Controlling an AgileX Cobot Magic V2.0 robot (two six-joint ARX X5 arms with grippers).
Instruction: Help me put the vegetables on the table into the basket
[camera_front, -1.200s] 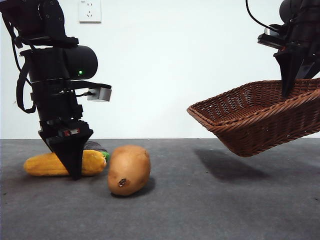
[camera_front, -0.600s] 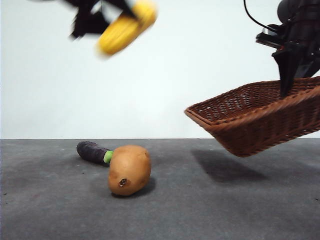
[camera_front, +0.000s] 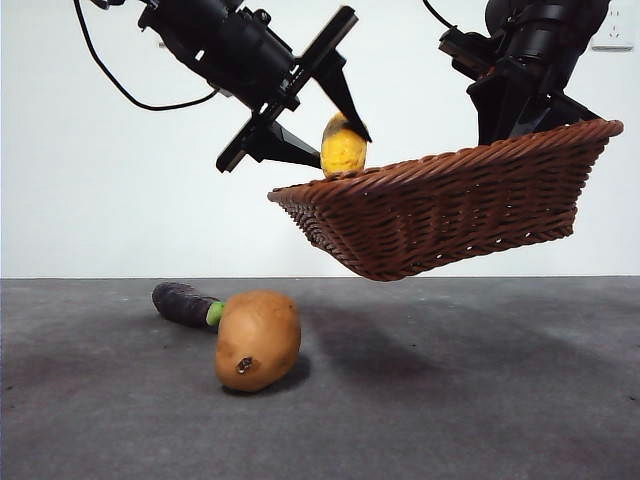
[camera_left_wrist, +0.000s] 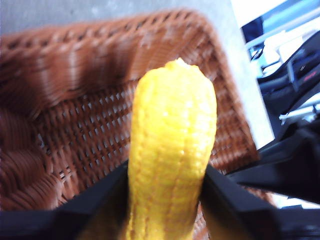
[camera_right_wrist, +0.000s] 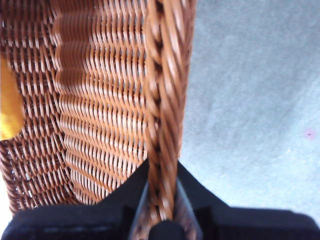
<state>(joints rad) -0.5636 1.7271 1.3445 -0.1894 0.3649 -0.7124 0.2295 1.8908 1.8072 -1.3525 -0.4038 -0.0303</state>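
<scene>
The left gripper (camera_front: 335, 125) comes in from the upper left, tilted down toward the basket (camera_front: 450, 205), its two black jaws pressed against the sides of the yellow corn cob (camera_front: 343, 147). In the left wrist view the cob (camera_left_wrist: 170, 150) stands between the jaws with its tip over the woven floor of the basket (camera_left_wrist: 75, 125). From the front, the cob's lower end sits just above the basket's near-left rim, about level with that edge.

Below and left of the basket, the dark-purple eggplant (camera_front: 187, 304) lies on the table (camera_front: 450, 400), green end touching or just behind the brown potato (camera_front: 258, 339), which rests with its dark spot facing forward. Both sit apart from the basket's shadow.

The basket hangs clear of the table, tilted, left edge lower than the right, with open tabletop beneath it. The right gripper (camera_front: 505, 115) holds it from above at the far rim; in the right wrist view its jaws (camera_right_wrist: 161, 200) pinch the braided rim (camera_right_wrist: 162, 100) from both sides.
</scene>
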